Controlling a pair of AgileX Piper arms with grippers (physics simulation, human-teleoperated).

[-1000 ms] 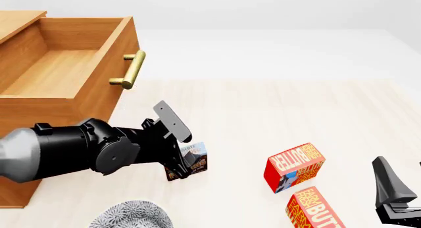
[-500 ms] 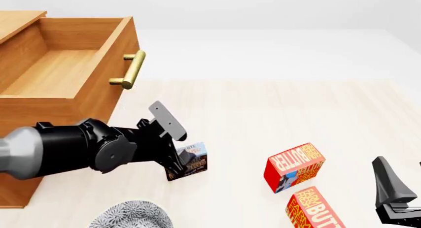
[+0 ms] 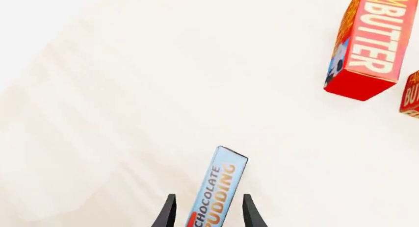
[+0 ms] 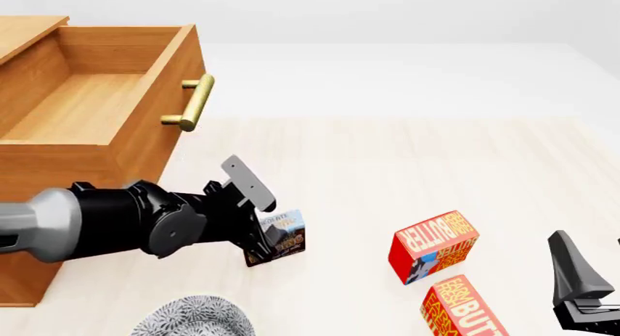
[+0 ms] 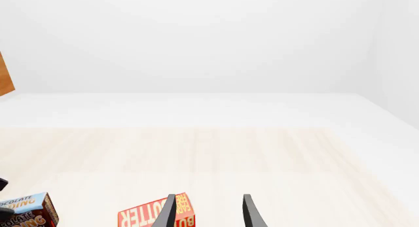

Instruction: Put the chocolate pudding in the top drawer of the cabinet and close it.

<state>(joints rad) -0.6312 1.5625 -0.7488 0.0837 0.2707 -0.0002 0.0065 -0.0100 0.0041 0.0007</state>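
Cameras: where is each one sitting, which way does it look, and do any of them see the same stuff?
Front view: fixed above and behind the arms, looking forward and down at the cabinet, open top drawer and butter boxes; both arms show.
Left wrist view: behind the left gripper, looking along its fingers down at the table; the chocolate pudding sits between them.
Right wrist view: behind the right gripper, looking across the table toward the far wall.
Shared: all three see the pudding and a butter box.
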